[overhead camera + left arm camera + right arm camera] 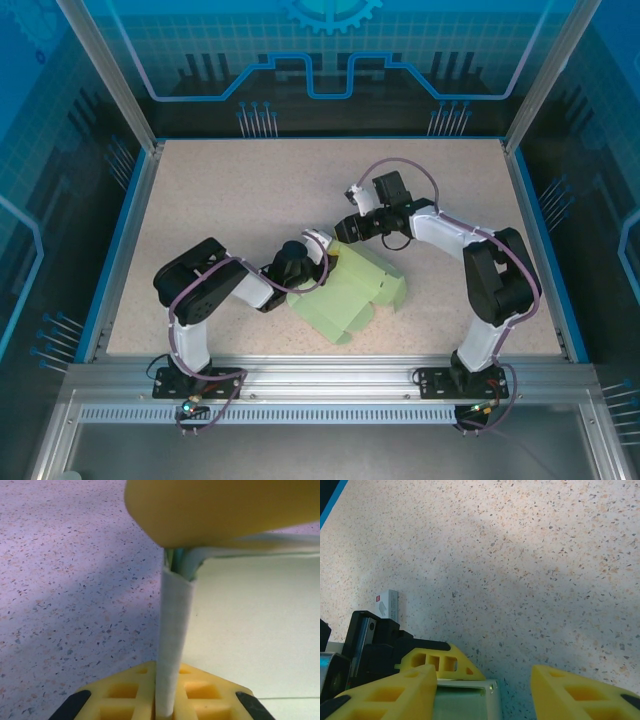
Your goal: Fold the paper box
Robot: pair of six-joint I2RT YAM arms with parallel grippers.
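Top external view: the left gripper [322,248] and the right gripper [342,230] face each other, tips close together, at the far edge of the paper box [350,290]. The box is a pale mint-green, partly folded sheet lying on the speckled table [250,190]. Most of it spreads out on the near side of both grippers. The jaws are too small here to read.

Left wrist view: the left gripper [175,605] is clenched on the paper box. A narrow doubled edge of the card [172,630] runs straight between the two yellow fingers [220,510], pinched with no gap to either side. A flat mint panel of the paper box [250,620] lies to the right of the clamped edge. Bare table [60,580] lies to its left.

Right wrist view: the right gripper [485,677] is released, its two yellow fingers [585,695] standing apart with table [520,580] showing between them. An edge of the paper box [462,700] sits just inside the left finger and does not reach the other one. One yellow finger of the left gripper [437,662], on its black body, lies just ahead of that same finger. Farther ahead and to the left, a small white part of the left arm shows.
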